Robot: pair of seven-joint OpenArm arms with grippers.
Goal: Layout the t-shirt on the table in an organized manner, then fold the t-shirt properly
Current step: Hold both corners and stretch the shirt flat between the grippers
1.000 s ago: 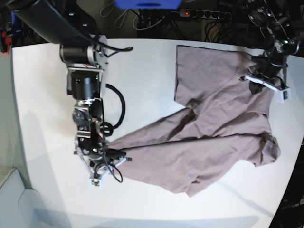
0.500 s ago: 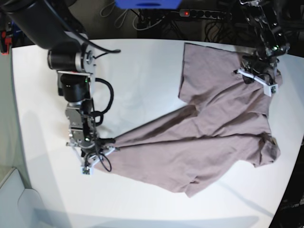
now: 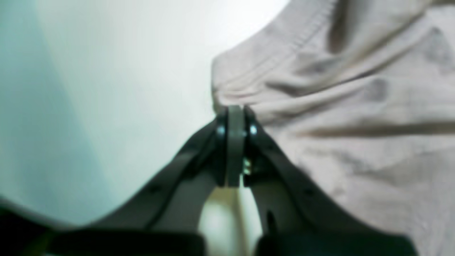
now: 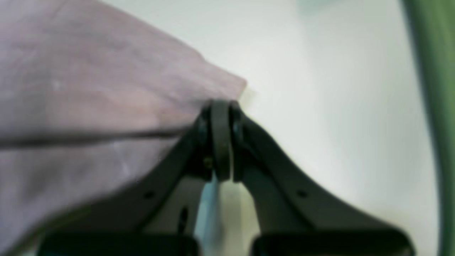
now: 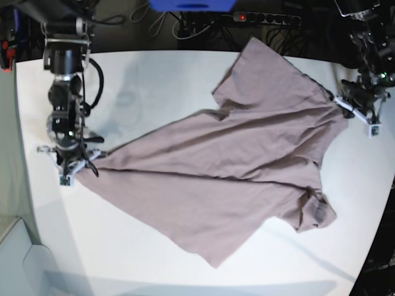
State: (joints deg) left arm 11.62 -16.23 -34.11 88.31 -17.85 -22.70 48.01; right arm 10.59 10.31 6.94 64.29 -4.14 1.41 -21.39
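The mauve-pink t-shirt (image 5: 234,166) lies stretched across the white table (image 5: 166,86), wrinkled, with one sleeve bunched at the lower right. In the base view my right gripper (image 5: 85,161) is at the left, shut on the shirt's left corner. My left gripper (image 5: 347,105) is at the right, shut on the shirt's right edge. In the left wrist view the gripper (image 3: 234,115) pinches the cloth (image 3: 355,106) just below a stitched hem. In the right wrist view the gripper (image 4: 220,110) pinches a corner of the shirt (image 4: 89,99).
A power strip (image 5: 265,18), cables and a blue object (image 5: 191,5) lie behind the table's far edge. The table's right edge runs close to my left gripper. A pale grey surface (image 5: 18,259) sits at the lower left. A green edge (image 4: 435,106) shows at the right of the right wrist view.
Both grippers have pulled apart, the right one toward the view's left and back, the left one to the right. The shirt has been drawn out flatter and wider between them.
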